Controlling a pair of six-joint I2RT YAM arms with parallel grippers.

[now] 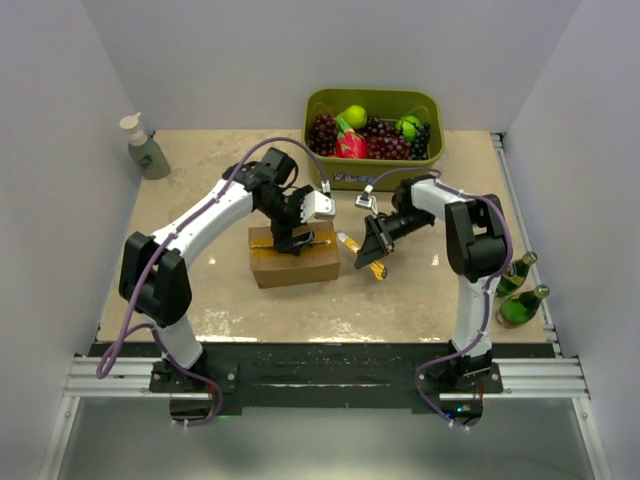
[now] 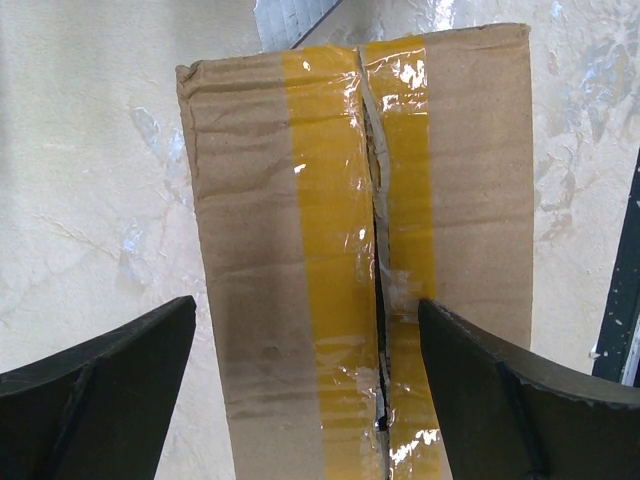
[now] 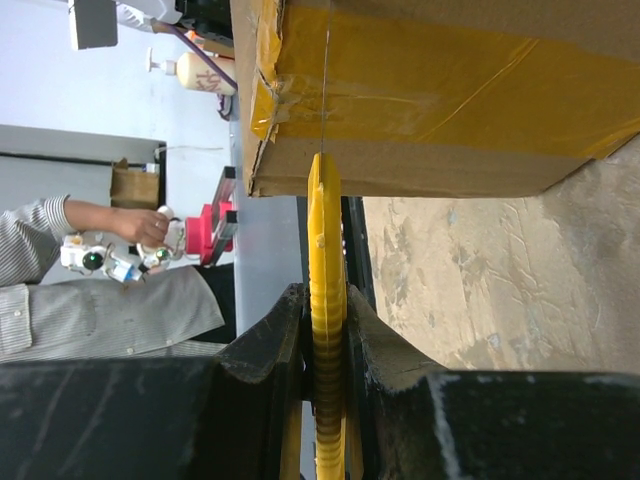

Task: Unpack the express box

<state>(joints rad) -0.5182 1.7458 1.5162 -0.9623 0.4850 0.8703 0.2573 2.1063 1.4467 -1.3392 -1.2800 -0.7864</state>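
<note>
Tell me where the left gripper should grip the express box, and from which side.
At a flap's edge along the slit seam, coming down from above. The express box lies flat with the slit tape seam facing up, and the open left gripper hangs over it, a finger toward each long side. The flaps gape at the seam, so they probably offer an edge.
</note>
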